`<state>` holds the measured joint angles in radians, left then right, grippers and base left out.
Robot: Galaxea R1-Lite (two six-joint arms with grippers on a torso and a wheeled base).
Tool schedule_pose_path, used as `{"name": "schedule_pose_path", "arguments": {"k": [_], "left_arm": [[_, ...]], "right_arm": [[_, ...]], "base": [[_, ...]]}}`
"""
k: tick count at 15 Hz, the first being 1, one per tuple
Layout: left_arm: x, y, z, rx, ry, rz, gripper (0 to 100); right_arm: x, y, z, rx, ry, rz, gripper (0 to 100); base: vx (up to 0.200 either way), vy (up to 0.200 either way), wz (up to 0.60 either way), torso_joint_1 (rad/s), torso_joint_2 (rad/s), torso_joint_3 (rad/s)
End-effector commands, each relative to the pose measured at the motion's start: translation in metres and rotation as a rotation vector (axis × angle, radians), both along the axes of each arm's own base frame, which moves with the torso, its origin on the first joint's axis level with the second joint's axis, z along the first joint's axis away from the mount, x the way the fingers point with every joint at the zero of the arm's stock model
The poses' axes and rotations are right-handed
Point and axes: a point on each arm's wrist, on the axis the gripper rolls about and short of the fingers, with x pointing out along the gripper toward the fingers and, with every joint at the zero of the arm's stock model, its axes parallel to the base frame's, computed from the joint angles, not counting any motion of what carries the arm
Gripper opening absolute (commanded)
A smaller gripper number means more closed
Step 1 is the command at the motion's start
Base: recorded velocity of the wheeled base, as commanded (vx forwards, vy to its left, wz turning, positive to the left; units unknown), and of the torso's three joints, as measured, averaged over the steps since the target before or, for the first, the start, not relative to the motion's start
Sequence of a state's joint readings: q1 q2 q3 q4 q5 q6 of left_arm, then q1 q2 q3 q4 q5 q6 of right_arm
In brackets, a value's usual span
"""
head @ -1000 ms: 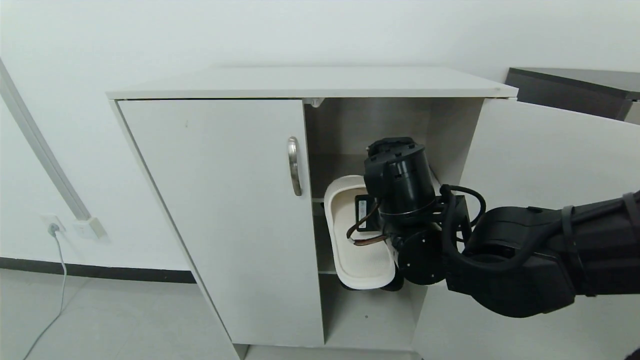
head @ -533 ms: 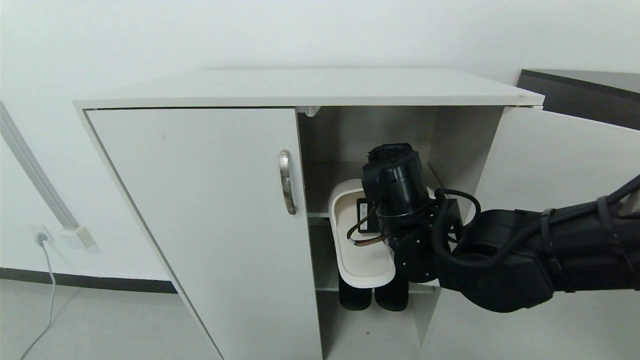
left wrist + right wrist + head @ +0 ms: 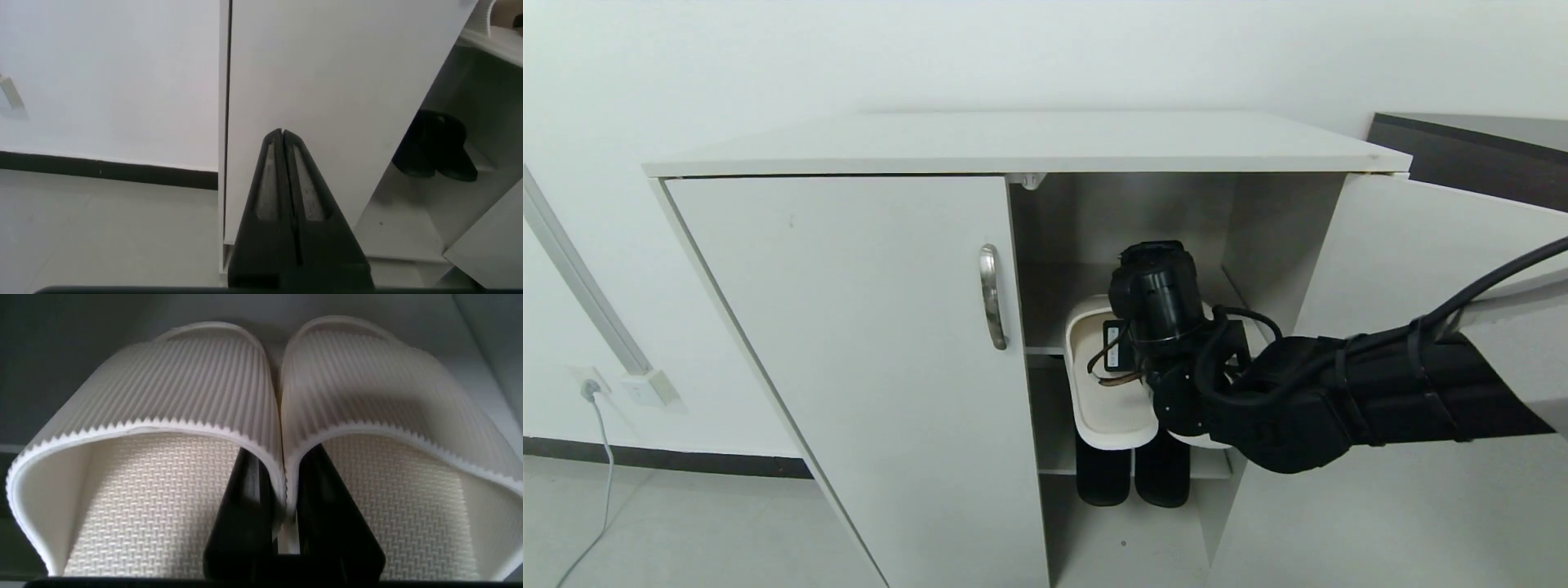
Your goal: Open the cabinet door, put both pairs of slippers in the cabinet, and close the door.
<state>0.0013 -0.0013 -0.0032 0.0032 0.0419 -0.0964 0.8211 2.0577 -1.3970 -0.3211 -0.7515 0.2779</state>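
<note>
Head view: your white slippers [image 3: 1107, 400], pinched together in the right hand [image 3: 282, 502], sit partway onto the cabinet [image 3: 1029, 139] shelf [image 3: 1045, 350]. The black pair [image 3: 1131, 482] is already stowed beneath. The open door [image 3: 1405, 269] awaits closing. The left hand [image 3: 282, 184] is closed and empty.

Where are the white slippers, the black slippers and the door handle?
white slippers [image 3: 1111, 412]: head view, insole.
black slippers [image 3: 1104, 478]: head view, heel.
door handle [image 3: 988, 296]: head view, middle of bar.
</note>
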Motion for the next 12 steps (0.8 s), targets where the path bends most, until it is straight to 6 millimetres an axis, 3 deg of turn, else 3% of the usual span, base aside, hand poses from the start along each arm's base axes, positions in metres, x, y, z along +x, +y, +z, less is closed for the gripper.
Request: {"name": "schedule_pose_path", "arguments": {"k": [1, 8, 12], "left_arm": [[0.0, 0.0, 0.0, 0.0, 0.003, 0.0, 0], [0.0, 0.0, 0.0, 0.0, 0.001, 0.001, 0], [0.0, 0.0, 0.0, 0.0, 0.001, 0.001, 0]], "right_arm": [[0.018, 0.006, -0.006, 0.0, -0.004, -0.015, 0], [0.056, 0.01, -0.001, -0.005, -0.015, -0.061, 0], [0.066, 0.005, 0.018, 0.008, -0.03, -0.078, 0]], "base": [[0.0, 0.0, 0.0, 0.0, 0.0, 0.0], [0.0, 0.0, 0.0, 0.0, 0.0, 0.0], [0.0, 0.0, 0.0, 0.0, 0.0, 0.0]]}}
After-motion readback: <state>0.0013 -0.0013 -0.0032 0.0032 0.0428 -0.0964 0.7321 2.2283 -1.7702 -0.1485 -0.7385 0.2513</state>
